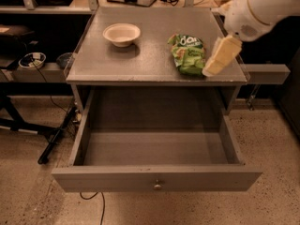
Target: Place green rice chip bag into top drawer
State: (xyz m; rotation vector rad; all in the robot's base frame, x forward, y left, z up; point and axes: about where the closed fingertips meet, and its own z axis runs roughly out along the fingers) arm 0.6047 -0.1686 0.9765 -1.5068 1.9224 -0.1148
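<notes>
The green rice chip bag [188, 54] lies flat on the right half of the grey cabinet top [140, 60]. The top drawer [154, 149] is pulled wide open below, its inside bare, with a small brass knob [157, 186] on the front panel. My gripper [209, 71] hangs from the white arm at the upper right, its cream fingers pointing down and left, the tip just right of the bag's near right corner.
A cream round bowl [121, 33] stands on the cabinet top at the back left. Dark shelves with cables and small dishes [32, 60] are at the left. A black stand leg [56, 135] lies on the speckled floor beside the drawer.
</notes>
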